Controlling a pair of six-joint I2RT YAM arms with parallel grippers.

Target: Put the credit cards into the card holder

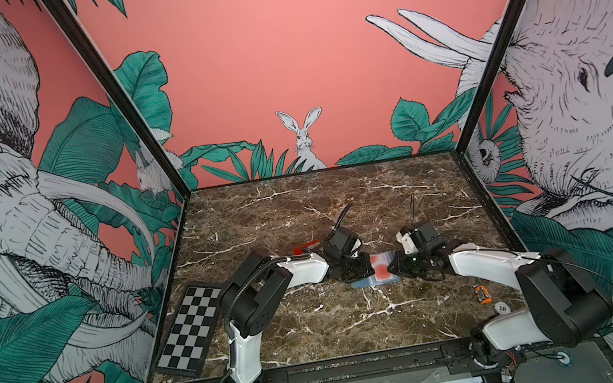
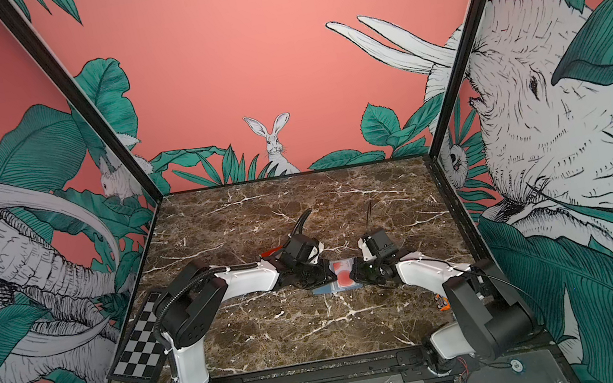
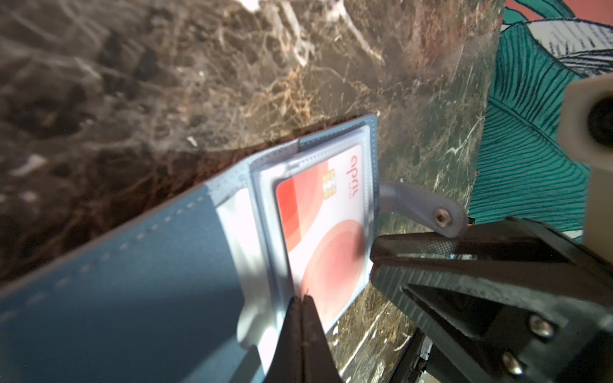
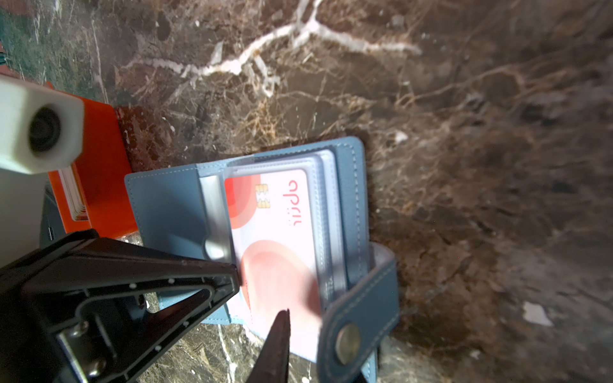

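Observation:
The slate-blue card holder (image 1: pixel 370 282) (image 2: pixel 325 289) lies open mid-table. A white credit card (image 3: pixel 318 232) (image 4: pixel 282 238) with a red circle sits in a clear sleeve on its right half. My left gripper (image 3: pixel 300 300) (image 1: pixel 369 270) is shut, with its tips against the card's near edge by the sleeve mouth. My right gripper (image 4: pixel 308 328) (image 1: pixel 392 266) is clamped on the outer edge of the holder's right half, beside the snap tab (image 4: pixel 361 318). The tab hides one of its fingers. More credit cards (image 4: pixel 77 199) stand in an orange tray (image 4: pixel 99 159).
The orange tray (image 1: pixel 304 248) sits just behind my left wrist. A checkerboard panel (image 1: pixel 189 330) leans at the left wall. A small orange toy (image 1: pixel 482 294) and a round token (image 1: pixel 502 308) lie near the right arm's base.

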